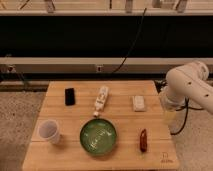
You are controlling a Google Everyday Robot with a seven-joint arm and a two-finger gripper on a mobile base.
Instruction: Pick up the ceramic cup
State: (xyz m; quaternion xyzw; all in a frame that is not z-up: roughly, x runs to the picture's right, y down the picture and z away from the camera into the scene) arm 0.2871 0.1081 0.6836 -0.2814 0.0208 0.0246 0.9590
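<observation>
Wooden worktop (pixel 60 110) on a speckled floor, with a dark wall and rails behind. Ceramic cup (pixel 50 131) is at the front-left, upright, mouth up, close to the left edge. Nothing touches it. Green plate (pixel 99 136) is its nearest neighbour, to its right with a clear gap.

White arm (pixel 187 86) is off the right edge of the worktop. The tool (pixel 170 116) seems to hang at the arm's lower end by that edge, well apart from the cup. Can't tell how far open it is or whether it has hold of anything.

Step in hand, as I read it: the approach, with no reach made yet. To do it well:
- Cross high over the plate and the white bottle (pixel 101 98), then descend only once over the cup.
- Go top-down, one jaw inside the rim and one outside, or span the whole body if the opening allows.
- Close gently. A light cup near an edge will likely skid or tip if bumped sideways.
- Lift straight up.

Cup look: small, white, no handle, slightly tapered toward the base, with a wide round rim and a pale lavender-white inside. Appears empty. Much smaller than the plate.
</observation>
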